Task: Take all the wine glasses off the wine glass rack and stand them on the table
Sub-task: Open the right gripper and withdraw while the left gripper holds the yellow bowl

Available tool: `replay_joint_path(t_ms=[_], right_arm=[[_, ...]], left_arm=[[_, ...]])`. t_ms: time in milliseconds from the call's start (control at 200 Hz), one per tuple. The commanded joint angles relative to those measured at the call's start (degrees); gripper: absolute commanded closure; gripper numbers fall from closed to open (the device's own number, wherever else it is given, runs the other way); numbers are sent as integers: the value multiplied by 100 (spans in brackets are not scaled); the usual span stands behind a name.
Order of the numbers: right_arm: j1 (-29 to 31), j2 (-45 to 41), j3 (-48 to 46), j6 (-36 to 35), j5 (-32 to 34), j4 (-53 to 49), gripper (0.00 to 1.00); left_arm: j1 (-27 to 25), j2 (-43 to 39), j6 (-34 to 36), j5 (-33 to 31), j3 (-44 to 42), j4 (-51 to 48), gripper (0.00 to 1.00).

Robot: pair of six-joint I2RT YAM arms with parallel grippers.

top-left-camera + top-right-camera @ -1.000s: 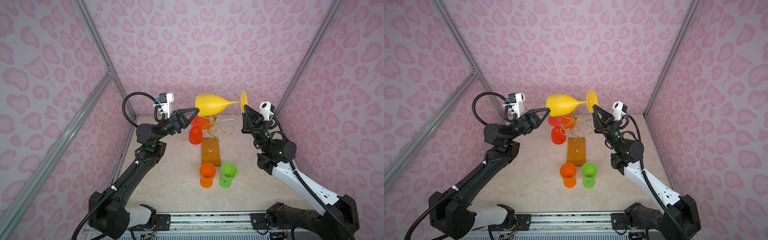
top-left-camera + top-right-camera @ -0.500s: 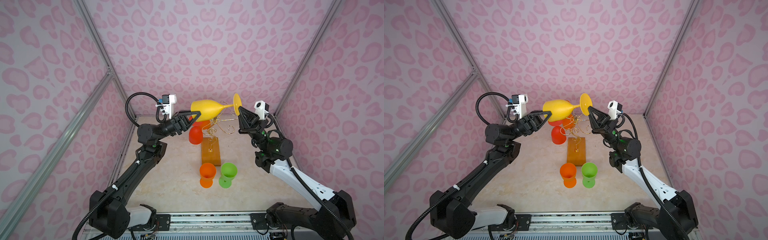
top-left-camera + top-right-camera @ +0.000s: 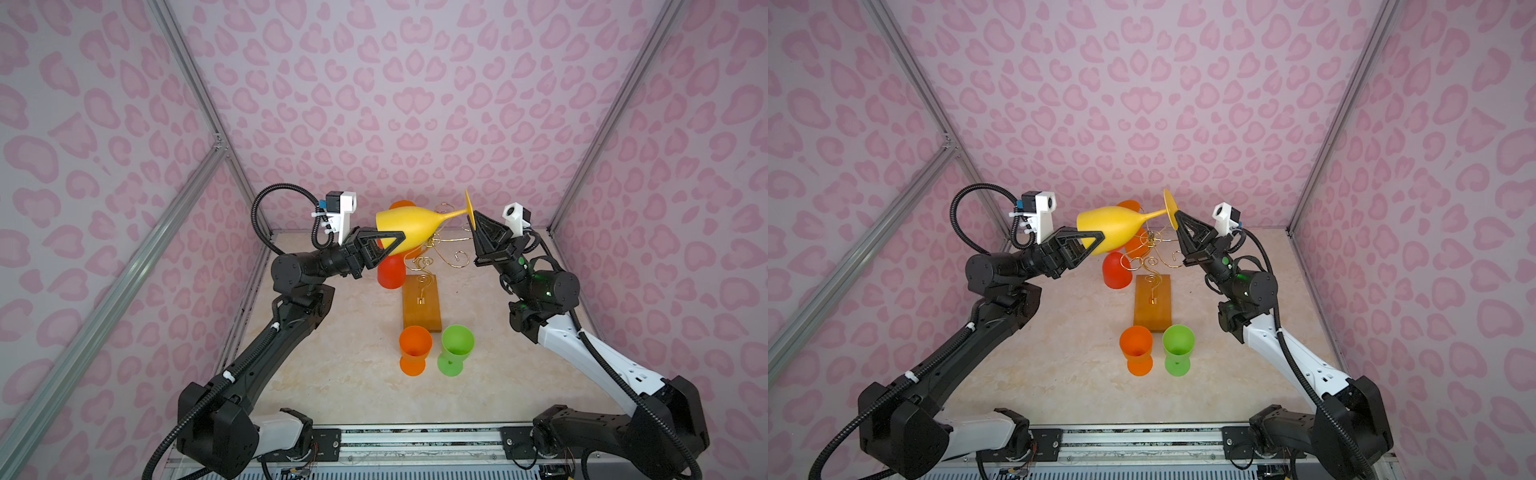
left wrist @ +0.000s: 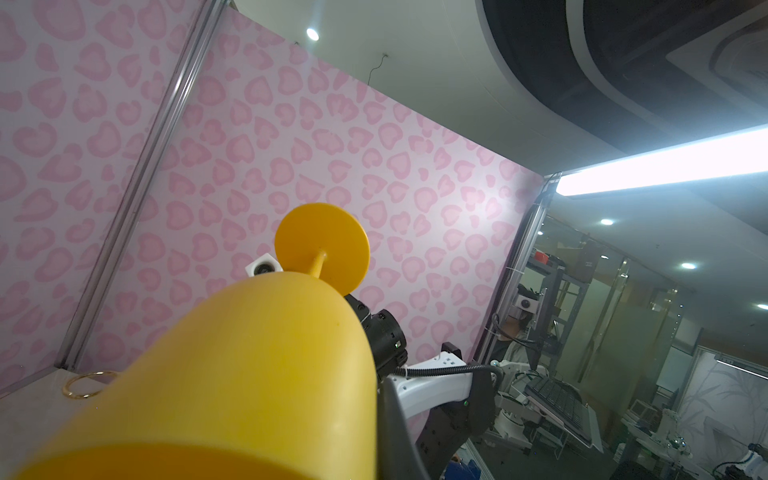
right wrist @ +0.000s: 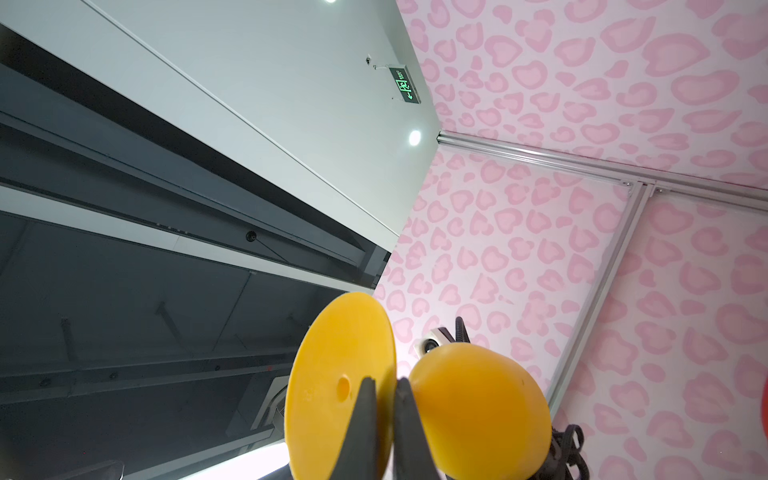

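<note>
In both top views the yellow wine glass point(image 3: 409, 226) lies sideways in the air over the wine glass rack point(image 3: 422, 299), by the worktop's point(image 3: 332, 374) far edge. The left gripper point(image 3: 392, 245) pinches its cup. The left wrist view shows that cup up close. In the right wrist view the right gripper point(image 5: 382, 388) pinches its round foot.
</note>
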Motion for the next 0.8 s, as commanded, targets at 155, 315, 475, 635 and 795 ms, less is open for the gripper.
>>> replay_joint_path(t_ms=[155, 315, 475, 635, 795], right_arm=[[-409, -340, -44, -779, -458, -726, 64], [-872, -1157, 379, -2492, -658, -3322, 53], [-1065, -1921, 1326, -5024, 203, -6937, 51], [-1332, -2388, 1514, -5873, 893, -8279, 51], [-1740, -2617, 1246, -5801, 855, -8510, 53]], left_arm=[[-7, -171, 170, 164, 126, -126, 98], [-7, -384, 585, 566, 316, -729, 98], [-13, -807, 1959, 819, 627, -2718, 98], [-13, -1352, 4011, 672, 1111, -5915, 98], [-17, -1917, 5356, -107, 1564, -8132, 98]])
